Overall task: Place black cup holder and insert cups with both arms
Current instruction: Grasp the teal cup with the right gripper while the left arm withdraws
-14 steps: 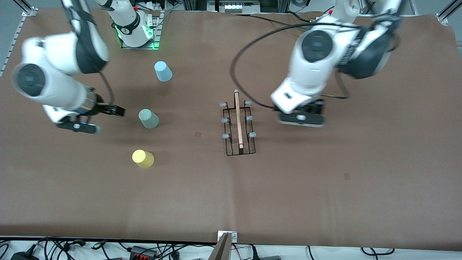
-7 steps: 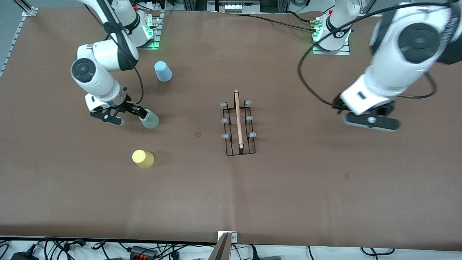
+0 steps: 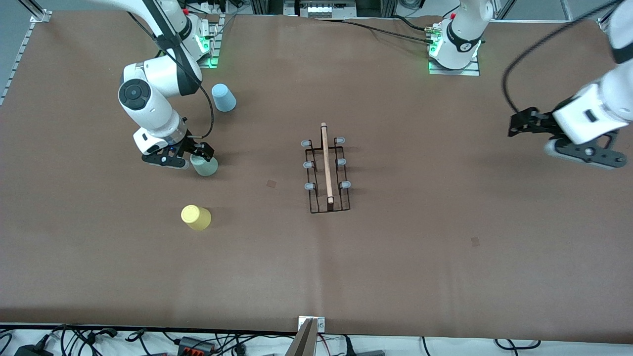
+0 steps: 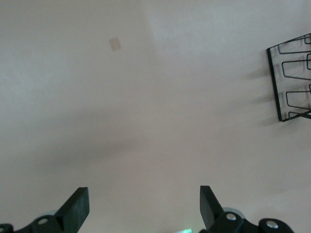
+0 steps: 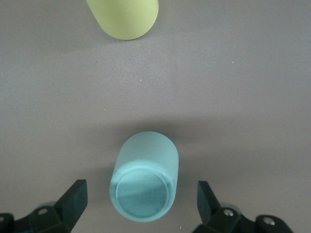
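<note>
Currently my right gripper [image 5: 138, 201] spread wide, mint cup [image 5: 143, 177] upside down between fingers, ungrasped. Risk: uneven closure tips cup toward yellow cup [image 5: 124, 17]. My left gripper [image 4: 141, 208] released, moving away, black cup holder [image 3: 326, 170] well apart.

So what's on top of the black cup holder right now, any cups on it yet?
No cups. The black cup holder carries only its wooden handle and bare capped pegs; nothing covers it. The mint cup sits between the right gripper's open fingers.
</note>
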Robot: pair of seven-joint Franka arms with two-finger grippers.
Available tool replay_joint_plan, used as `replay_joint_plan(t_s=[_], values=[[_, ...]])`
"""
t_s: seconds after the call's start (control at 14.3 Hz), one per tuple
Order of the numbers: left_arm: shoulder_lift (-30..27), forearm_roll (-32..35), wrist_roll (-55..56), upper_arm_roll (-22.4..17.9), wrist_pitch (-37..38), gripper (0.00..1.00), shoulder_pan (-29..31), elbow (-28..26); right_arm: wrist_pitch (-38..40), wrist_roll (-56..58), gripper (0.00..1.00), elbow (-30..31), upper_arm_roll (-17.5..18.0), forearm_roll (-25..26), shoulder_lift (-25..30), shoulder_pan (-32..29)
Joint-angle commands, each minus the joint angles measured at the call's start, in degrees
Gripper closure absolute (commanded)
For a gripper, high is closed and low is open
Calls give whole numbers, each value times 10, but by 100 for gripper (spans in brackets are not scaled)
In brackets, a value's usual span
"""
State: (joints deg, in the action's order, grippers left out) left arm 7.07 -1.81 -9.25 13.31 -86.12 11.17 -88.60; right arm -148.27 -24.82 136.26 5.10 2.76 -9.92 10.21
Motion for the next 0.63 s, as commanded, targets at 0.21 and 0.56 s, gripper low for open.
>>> replay_joint_plan(t_s=[0.21, 0.56], values=[[-92, -11, -1, -187, -91, 0, -164, -77, -27, 19, 0, 7, 0, 10, -25, -2], [-123, 23, 0, -161, -99, 0, -153, -100, -28, 19, 1, 8, 0, 10, -30, -2]])
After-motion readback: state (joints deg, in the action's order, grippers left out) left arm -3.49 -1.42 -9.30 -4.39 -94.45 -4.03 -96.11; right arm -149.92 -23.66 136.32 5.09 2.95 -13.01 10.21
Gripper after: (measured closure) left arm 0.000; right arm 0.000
